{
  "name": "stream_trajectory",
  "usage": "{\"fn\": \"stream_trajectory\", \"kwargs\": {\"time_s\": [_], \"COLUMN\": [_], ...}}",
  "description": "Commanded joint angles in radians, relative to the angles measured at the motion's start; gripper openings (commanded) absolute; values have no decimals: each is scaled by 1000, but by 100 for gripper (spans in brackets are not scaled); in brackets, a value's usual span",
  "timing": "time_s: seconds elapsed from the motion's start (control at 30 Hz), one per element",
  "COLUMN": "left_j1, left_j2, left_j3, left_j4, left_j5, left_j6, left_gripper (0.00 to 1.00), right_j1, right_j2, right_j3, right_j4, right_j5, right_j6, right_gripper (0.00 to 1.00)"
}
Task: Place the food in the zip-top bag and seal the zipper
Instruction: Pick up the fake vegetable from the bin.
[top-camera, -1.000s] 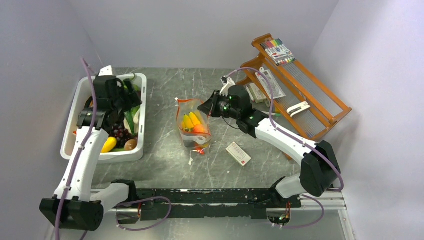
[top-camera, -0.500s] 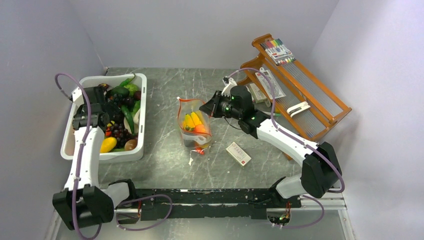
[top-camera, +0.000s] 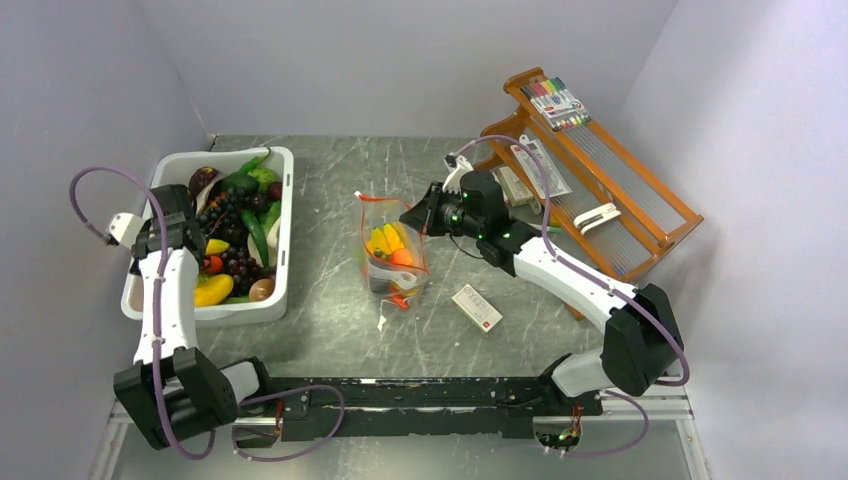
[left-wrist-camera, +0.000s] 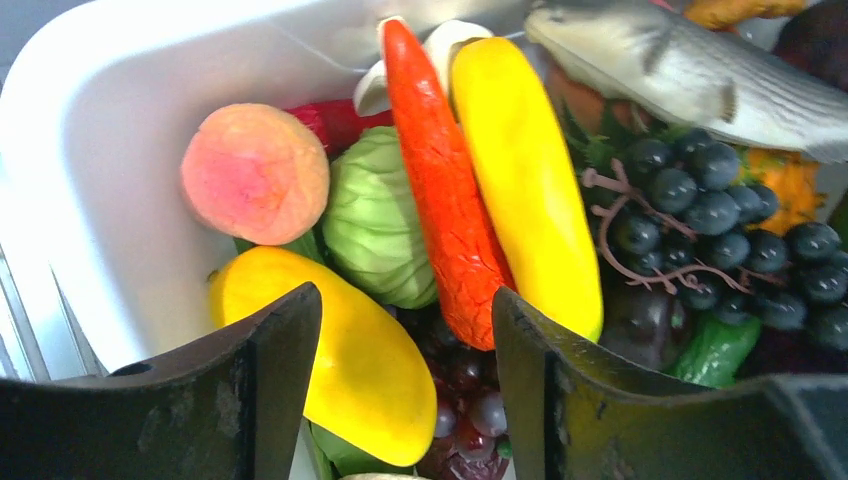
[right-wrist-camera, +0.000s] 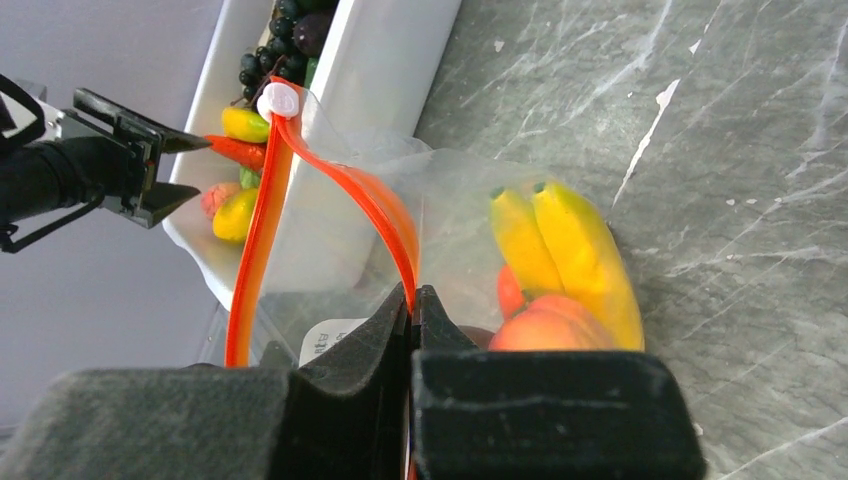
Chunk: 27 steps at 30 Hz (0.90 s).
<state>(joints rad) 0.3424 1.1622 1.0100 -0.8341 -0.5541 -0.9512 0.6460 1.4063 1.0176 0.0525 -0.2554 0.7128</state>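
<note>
The right gripper (right-wrist-camera: 412, 300) is clamped tight on the zipper (right-wrist-camera: 268, 210), its 2 black fingers pressed together over the red-orange strip, so the pinched stretch itself is hidden between them. The gripper's body also covers the lower near part of the zip-top bag (right-wrist-camera: 455, 200), and the bag's bottom cannot be seen in the wrist view. The bag stands on the grey table (top-camera: 330, 330) near its middle, well apart from the white tub (top-camera: 286, 225) at the left. It is clear and crumpled, its mouth held open in a long loop of strip with a small white slider (right-wrist-camera: 279, 100) at the far end. Through the plastic show 2 yellow bananas (right-wrist-camera: 570, 250), a peach (right-wrist-camera: 550, 325) and a sliver of something red-orange behind them. The left gripper (left-wrist-camera: 405, 300) hangs over the tub with its jaws apart and nothing between them. From above, its fingers are hard to make out against the arm. Below it lie an orange carrot (left-wrist-camera: 440, 200), a yellow banana (left-wrist-camera: 525, 180), a second peach (left-wrist-camera: 255, 172), a pale green vegetable (left-wrist-camera: 375, 220), dark grapes (left-wrist-camera: 700, 210) and a grey fish (left-wrist-camera: 680, 70) cut off by the frame edge; deeper pieces are buried.
</note>
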Motion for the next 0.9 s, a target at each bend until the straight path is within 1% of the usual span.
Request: {"fn": "stream_trajectory", "kwargs": {"time_s": [0.0,0.1,0.23,0.37,0.47,0.6,0.7,0.87], "left_j1": [44,53,52,57,74,112,135,159], "left_j2": [-22,-32,-69,-26,16,51,90,110], "left_j3": [-47,-64,-131,-133,-132,-133,-125,-141], "left_j4": [49,95,228,209,210,254,248,270], "left_j5": [15,33,75,68,95,158,188,241], "left_j6": [-42,-84,-86,-121,-123,-94,-94,-91], "left_gripper": [60,54,51,46,46,49,48,46], "right_j1": [-8,-7,-7,-8,-7,-8,-8,-8], "right_j2": [14,21,19,5,-3,2,6,13], "right_j3": [35,34,37,40,30,28,29,37], "right_j4": [14,23,15,-1,7,5,8,10], "right_j5": [-18,-27,-34,-23,-23,-25,-27,-32], "right_j6": [-3,6,6,-9,-7,-8,-6,-3], "right_gripper": [0,0,0,0,0,0,0,0]}}
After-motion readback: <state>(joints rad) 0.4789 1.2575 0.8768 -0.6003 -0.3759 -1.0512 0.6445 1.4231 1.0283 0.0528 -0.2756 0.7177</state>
